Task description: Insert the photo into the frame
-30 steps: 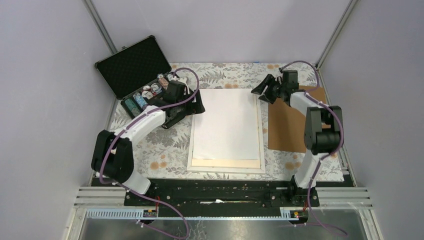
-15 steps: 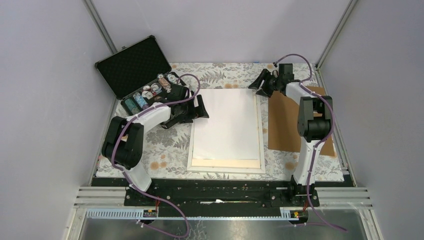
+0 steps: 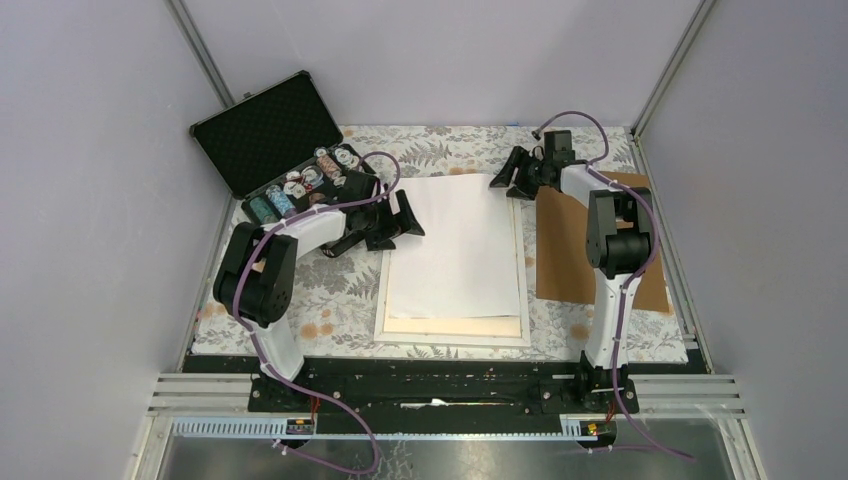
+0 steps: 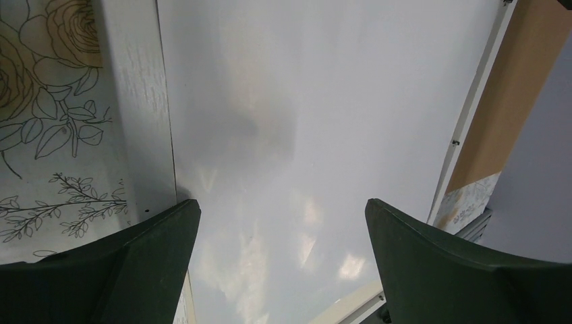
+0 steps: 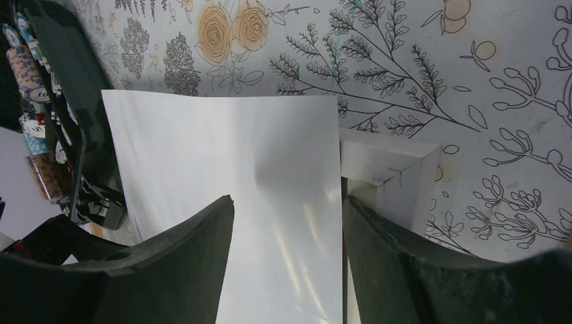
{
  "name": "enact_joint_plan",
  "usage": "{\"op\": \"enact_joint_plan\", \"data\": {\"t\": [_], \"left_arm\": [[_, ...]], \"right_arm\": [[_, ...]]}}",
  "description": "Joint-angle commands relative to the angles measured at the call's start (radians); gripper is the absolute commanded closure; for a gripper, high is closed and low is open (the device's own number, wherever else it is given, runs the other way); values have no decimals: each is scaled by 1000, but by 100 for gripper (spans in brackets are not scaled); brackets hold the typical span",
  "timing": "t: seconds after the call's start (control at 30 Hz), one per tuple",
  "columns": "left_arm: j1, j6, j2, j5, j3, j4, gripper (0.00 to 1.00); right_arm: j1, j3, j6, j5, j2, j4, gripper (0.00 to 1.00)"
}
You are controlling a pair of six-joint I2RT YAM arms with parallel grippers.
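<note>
Floral tabletop [image 3: 330,290] carries the frame [image 3: 450,340] at its middle. The photo [image 3: 455,245] lies on it blank side up, skewed, its far edge overrunning the frame's far rail. The left gripper [image 3: 405,215], jaws wide apart, straddles the photo's left edge. The right gripper [image 3: 505,178], jaws apart, straddles its far-right corner. A brown board [image 3: 565,250] lies just right and a chip case [image 3: 270,130] sits at the far-left corner.

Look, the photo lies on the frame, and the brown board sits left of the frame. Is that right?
Not quite. The photo does lie on the frame, but the brown board sits to the right of the frame, not the left. The top view shows it.
</note>
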Motion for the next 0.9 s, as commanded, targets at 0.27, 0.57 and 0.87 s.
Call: {"op": "enact_joint_plan", "data": {"t": [0.27,0.57,0.87], "left_arm": [[20,-2,11,-31,-5,-5,1],[20,-2,2,-24,-4,-6,2],[19,52,-64,1,4,3,1]], "right_arm": [[0,-146,185,-192,-129,237,34],[-24,-355,370,-273,-266,470,31],[-26,-545,450,-218,-292,639,53]]}}
